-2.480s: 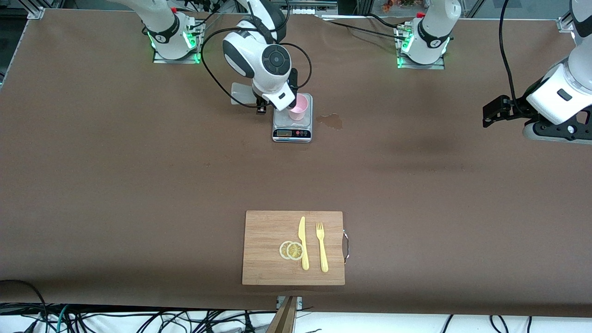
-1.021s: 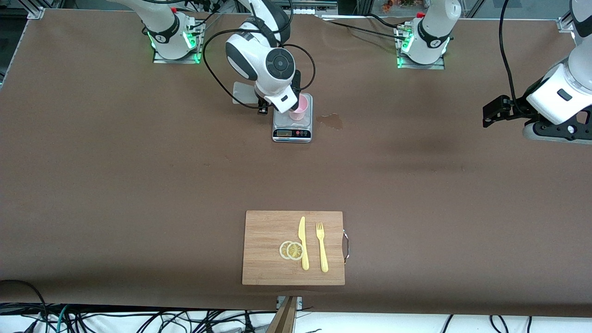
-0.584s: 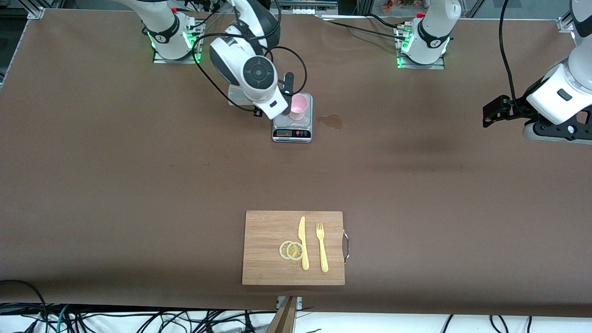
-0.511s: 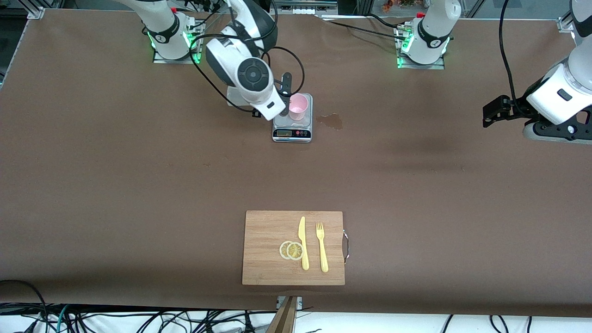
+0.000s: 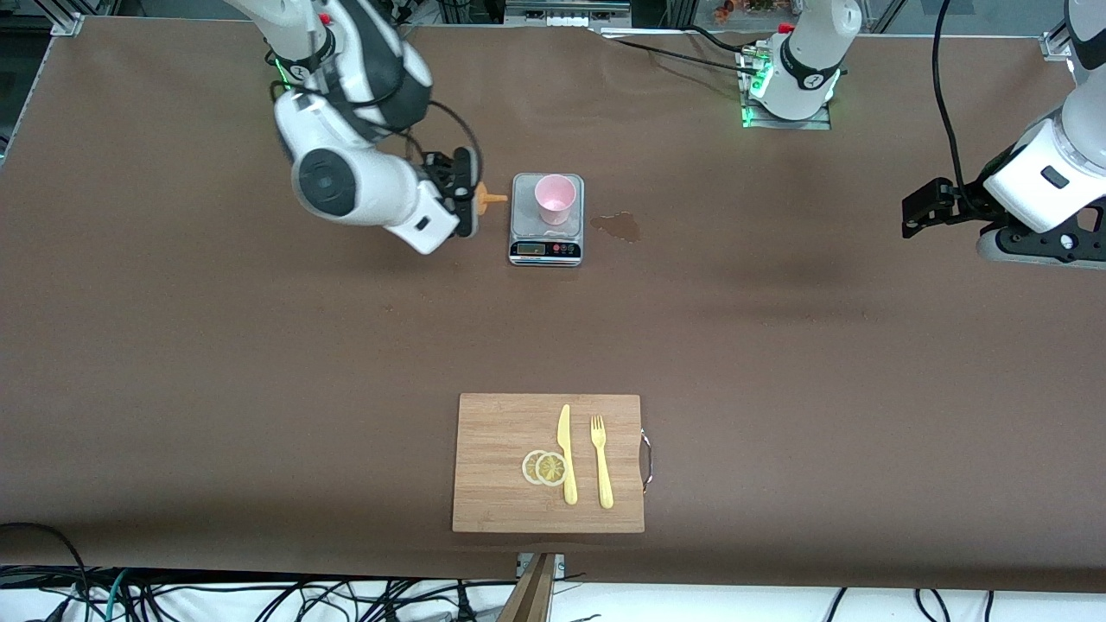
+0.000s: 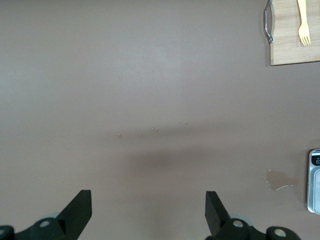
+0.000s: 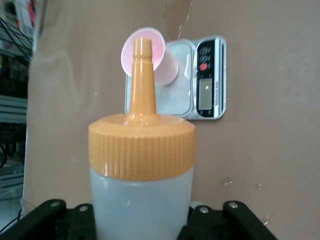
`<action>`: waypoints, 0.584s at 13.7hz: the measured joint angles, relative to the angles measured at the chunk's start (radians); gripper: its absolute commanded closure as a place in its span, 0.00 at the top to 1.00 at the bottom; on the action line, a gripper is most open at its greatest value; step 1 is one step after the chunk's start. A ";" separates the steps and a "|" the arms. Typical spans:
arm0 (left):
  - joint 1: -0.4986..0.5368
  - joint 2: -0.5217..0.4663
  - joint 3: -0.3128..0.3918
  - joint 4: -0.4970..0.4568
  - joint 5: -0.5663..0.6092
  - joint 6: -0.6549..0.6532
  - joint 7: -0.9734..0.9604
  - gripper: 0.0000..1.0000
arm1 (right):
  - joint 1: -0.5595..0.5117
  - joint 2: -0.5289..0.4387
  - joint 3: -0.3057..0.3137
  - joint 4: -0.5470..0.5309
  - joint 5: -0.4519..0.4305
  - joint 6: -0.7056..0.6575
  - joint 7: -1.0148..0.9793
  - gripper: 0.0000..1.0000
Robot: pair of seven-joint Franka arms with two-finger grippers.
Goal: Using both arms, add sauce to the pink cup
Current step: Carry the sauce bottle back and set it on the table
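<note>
The pink cup stands upright on a small kitchen scale. My right gripper hangs over the table beside the scale, toward the right arm's end, shut on the sauce bottle. The bottle lies about level, and its orange nozzle points at the scale without reaching it. In the right wrist view the nozzle lines up with the cup, which is farther off. My left gripper waits over the left arm's end of the table, open, with only bare table between its fingers.
A wet brown stain marks the table beside the scale, toward the left arm's end. Near the front edge lies a wooden cutting board with a yellow knife, a yellow fork and two lemon slices.
My right arm has swung away from over the cup toward its own end of the table, carrying the sauce bottle. The cup now stands uncovered. The left arm has not moved.
</note>
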 measured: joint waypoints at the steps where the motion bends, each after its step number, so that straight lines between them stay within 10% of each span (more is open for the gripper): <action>1: 0.000 0.000 0.000 0.000 0.000 0.000 0.000 1.00 | -0.043 0.000 -0.001 -0.001 0.040 0.000 -0.063 0.14; 8: 0.000 0.000 0.000 0.000 0.000 0.000 0.000 1.00 | -0.367 0.041 -0.015 -0.023 0.241 -0.124 -0.631 0.14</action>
